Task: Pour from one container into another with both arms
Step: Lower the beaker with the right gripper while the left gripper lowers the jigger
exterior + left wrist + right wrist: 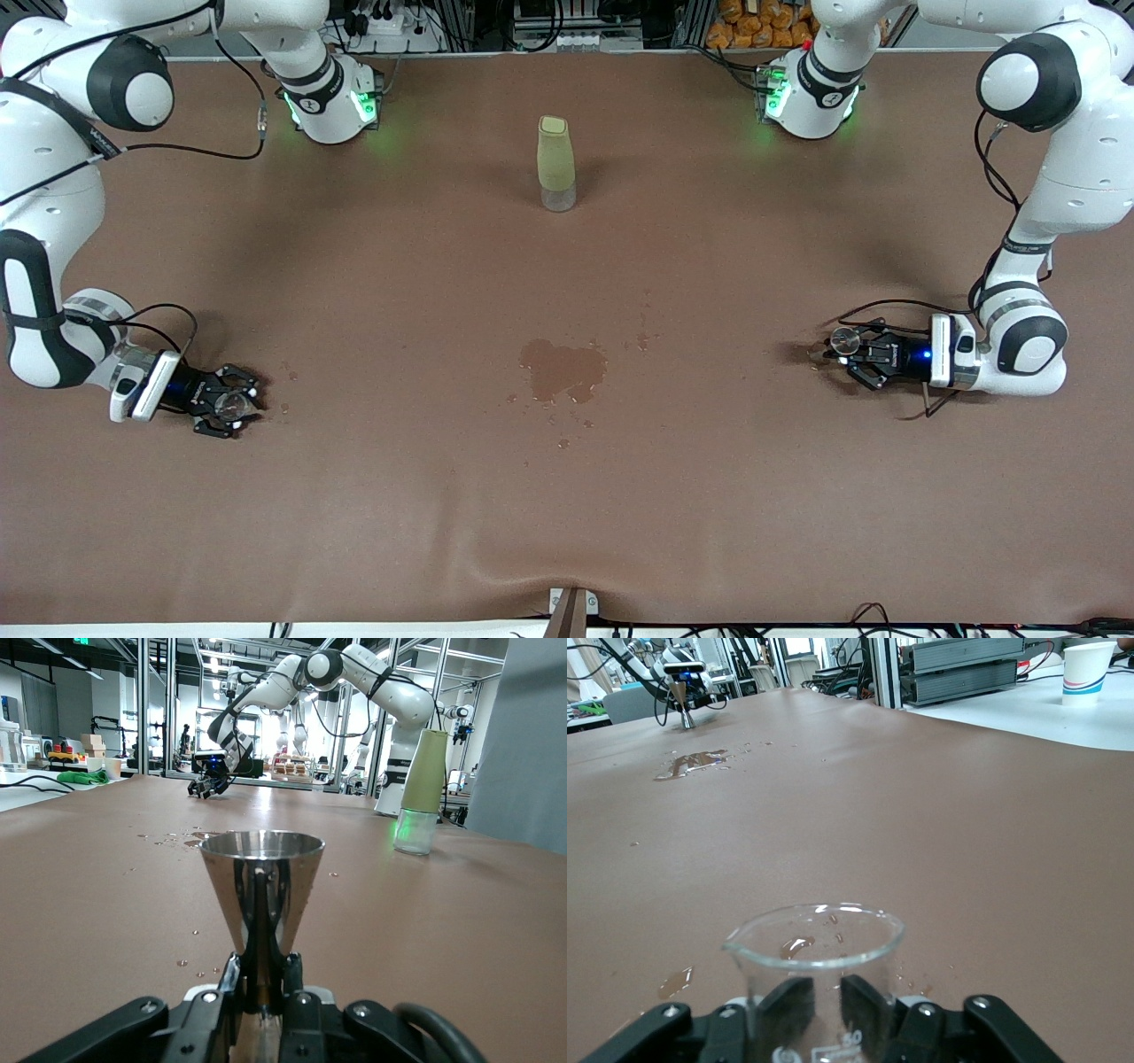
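Observation:
The shiny metal jigger (261, 886) stands upright between the fingers of my left gripper (261, 973), which is shut on its narrow waist. In the front view that jigger (843, 339) and left gripper (840, 349) sit low at the table toward the left arm's end. The tiny transparent cup (815, 943), with a pour lip and droplets inside, is held by my right gripper (827, 1003), whose dark fingers show through the glass. The cup (232, 405) and right gripper (229, 409) are low at the table toward the right arm's end.
A tall pale-green bottle (556, 164) stands mid-table near the robots' bases. A wet puddle (563, 370) with scattered drops lies in the table's middle. A paper cup (1086, 673) stands off the table on a bench.

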Available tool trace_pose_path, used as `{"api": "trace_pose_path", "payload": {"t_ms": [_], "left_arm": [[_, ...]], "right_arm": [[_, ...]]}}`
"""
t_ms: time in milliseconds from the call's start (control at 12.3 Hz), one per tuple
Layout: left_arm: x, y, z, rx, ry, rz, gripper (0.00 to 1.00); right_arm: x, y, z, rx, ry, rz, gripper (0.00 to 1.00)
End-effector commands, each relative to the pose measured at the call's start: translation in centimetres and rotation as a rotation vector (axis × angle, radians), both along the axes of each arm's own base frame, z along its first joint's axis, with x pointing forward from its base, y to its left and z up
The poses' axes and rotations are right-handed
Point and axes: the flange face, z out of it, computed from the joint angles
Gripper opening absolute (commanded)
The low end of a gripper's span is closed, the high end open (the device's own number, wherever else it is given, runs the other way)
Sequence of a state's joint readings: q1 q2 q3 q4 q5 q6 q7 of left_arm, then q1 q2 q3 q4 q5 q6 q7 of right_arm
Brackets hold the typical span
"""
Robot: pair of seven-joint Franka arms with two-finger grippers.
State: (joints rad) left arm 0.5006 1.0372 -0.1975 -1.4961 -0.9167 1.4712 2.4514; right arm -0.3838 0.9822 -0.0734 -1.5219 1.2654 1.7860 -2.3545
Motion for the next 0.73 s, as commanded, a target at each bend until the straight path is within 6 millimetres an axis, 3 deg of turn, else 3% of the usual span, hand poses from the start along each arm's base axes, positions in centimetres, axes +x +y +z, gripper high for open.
{"api": "trace_pose_path", "payload": {"t_ms": [0, 243, 649], "left_arm": [[-0.1, 0.2, -0.2, -0.015, -0.005, -0.020, 0.00], [-0.2, 0.3, -0.4, -0.016, -0.003, -0.018, 0.00], [-0.2, 0.2, -0.4, -0.016, -0.003, -0.019, 0.00]], "right_arm": [[0.1, -0.8, 0.1, 0.017, -0.004, 0.018, 1.00], [0.5, -1.0, 2.0, 0.012, 0.013, 0.033, 1.00], [2.6, -1.6, 9.4, -0.053, 0.174, 0.076, 1.00]]}}
